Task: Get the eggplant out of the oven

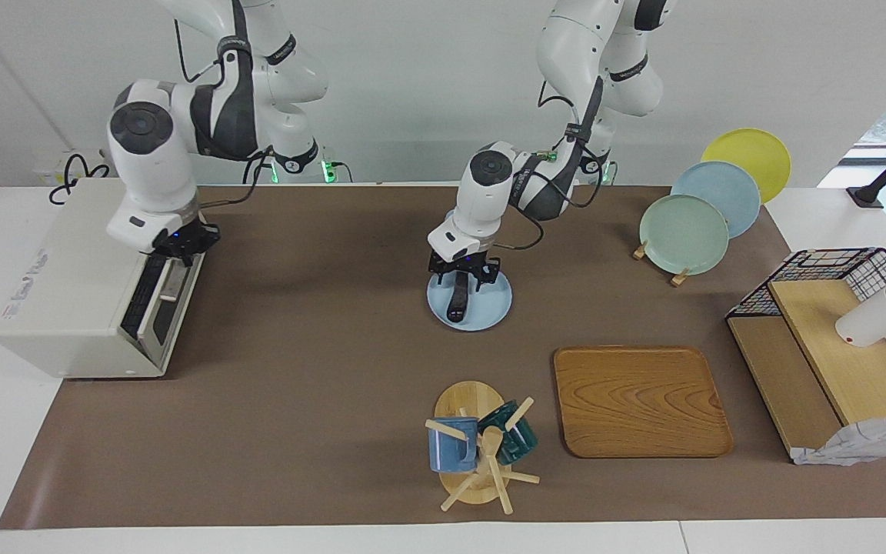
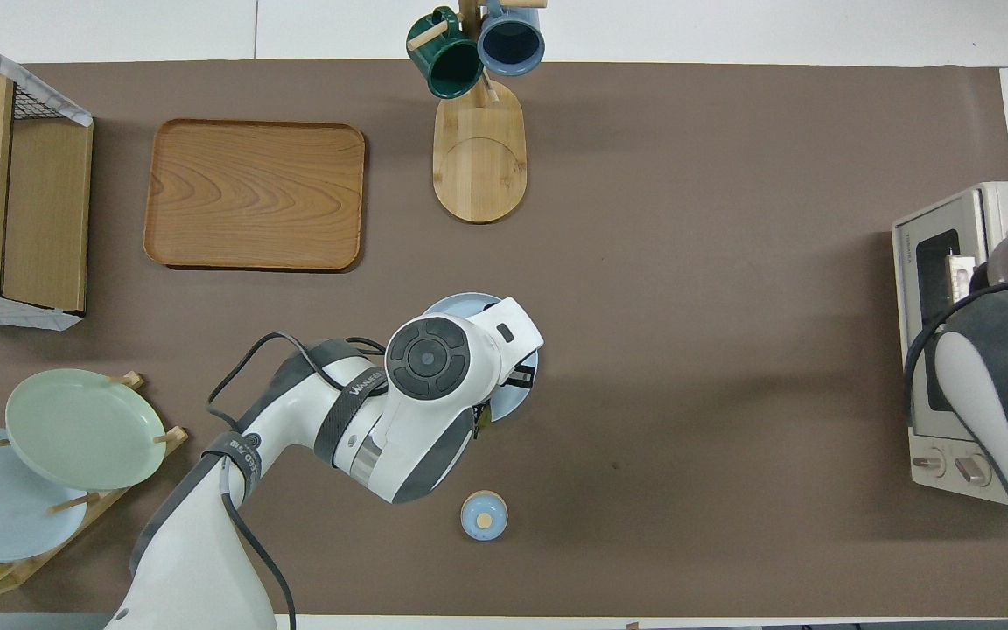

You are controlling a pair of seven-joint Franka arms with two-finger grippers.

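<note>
Eggplant (image 1: 457,296), slender and dark, lies on a pale blue plate (image 1: 489,306) near the middle of the table, its long axis running from about twelve to six o'clock in the facing view. The left gripper (image 1: 464,275) is down over the end of the eggplant nearer the robots, its fingers straddling that end, but I cannot tell whether they have clamped on it. The left arm reaches in from its base with the elbow bent and the wrist pointing steeply down; in the overhead view its forearm and wrist cover most of the plate.

At roughly nine o'clock from the plate in the facing view stands the oven (image 1: 74,285), at the right arm's end of the table, with its dark glass door up against the front. The right gripper (image 1: 179,248) sits at the door's upper edge, fingertips together. The right arm arches over the oven's top, its wrist turned downward.

A small blue knobbed lid (image 2: 484,515) rests on the mat, nearer the robots than the plate.
</note>
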